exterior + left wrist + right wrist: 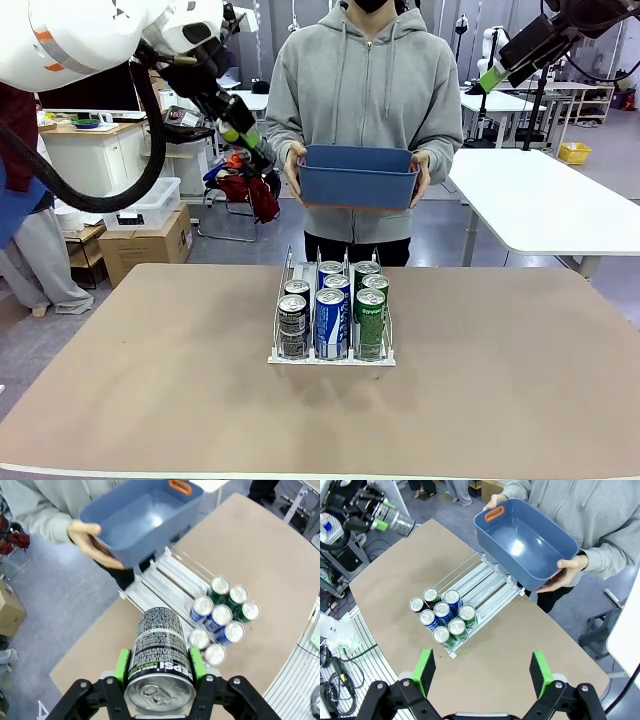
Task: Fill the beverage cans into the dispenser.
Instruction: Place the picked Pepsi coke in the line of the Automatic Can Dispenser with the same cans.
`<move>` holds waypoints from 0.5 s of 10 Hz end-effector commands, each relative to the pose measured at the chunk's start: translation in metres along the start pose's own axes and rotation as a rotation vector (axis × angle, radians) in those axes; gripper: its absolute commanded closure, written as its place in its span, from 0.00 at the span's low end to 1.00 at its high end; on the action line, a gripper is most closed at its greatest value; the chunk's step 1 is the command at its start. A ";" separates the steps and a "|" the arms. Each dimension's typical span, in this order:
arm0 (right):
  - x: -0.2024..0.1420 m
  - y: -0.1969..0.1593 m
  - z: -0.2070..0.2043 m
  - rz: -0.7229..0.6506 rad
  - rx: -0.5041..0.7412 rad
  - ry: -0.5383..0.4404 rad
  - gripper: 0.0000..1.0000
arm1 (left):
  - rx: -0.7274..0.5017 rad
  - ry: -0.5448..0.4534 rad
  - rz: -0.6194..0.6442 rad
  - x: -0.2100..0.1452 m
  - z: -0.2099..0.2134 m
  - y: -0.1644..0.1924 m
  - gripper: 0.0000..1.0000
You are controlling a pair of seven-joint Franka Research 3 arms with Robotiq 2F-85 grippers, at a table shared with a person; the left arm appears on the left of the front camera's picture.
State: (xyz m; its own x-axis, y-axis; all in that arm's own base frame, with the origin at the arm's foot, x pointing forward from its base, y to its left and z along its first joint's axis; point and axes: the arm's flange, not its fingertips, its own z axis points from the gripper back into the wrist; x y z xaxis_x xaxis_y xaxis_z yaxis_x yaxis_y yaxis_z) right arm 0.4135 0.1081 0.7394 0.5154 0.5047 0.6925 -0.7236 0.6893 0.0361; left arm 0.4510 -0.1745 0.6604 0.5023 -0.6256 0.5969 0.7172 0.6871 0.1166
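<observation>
The left end effector is clamped on a dark grey can with white print, its green pads pressing both sides of the body and the silver top facing the wrist camera. It hangs high in the air, above and off to the left of the bench, well apart from the dispenser. The right end effector is raised high too, fingers spread wide apart with nothing between them, looking down at the rack from above.

On the bench, the dispenser sits near the middle with 8 cans standing upright at its robot-side end: 2 dark ones in the left lane, 3 blue-and-white ones in the middle lane, 3 green ones in the right lane. The far ends of the 3 lanes are bare.

Across the bench, a person in a grey hoodie holds a blue bin in both hands at waist height, just beyond the far edge.
</observation>
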 end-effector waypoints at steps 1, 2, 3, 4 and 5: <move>-0.001 -0.001 0.000 -0.002 -0.001 -0.002 0.00 | 0.036 0.082 -0.036 -0.042 0.005 -0.037 0.42; -0.001 -0.001 0.000 -0.002 -0.001 -0.002 0.00 | 0.043 0.096 -0.078 -0.060 0.006 -0.056 0.42; -0.001 -0.001 0.000 -0.002 -0.001 -0.002 0.00 | 0.041 0.104 -0.133 -0.073 -0.002 -0.070 0.42; -0.001 -0.001 0.000 -0.002 -0.001 -0.002 0.00 | 0.057 0.120 -0.182 -0.088 -0.009 -0.079 0.42; -0.001 -0.001 0.000 -0.002 -0.001 -0.002 0.00 | 0.019 0.116 -0.167 -0.101 -0.014 -0.092 0.42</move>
State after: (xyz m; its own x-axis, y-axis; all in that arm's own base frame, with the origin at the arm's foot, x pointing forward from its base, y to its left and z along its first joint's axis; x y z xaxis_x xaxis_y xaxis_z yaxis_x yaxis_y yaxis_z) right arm 0.4135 0.1080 0.7394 0.5155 0.5046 0.6926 -0.7235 0.6894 0.0361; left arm 0.3497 -0.1830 0.5840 0.4594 -0.7662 0.4494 0.7800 0.5900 0.2085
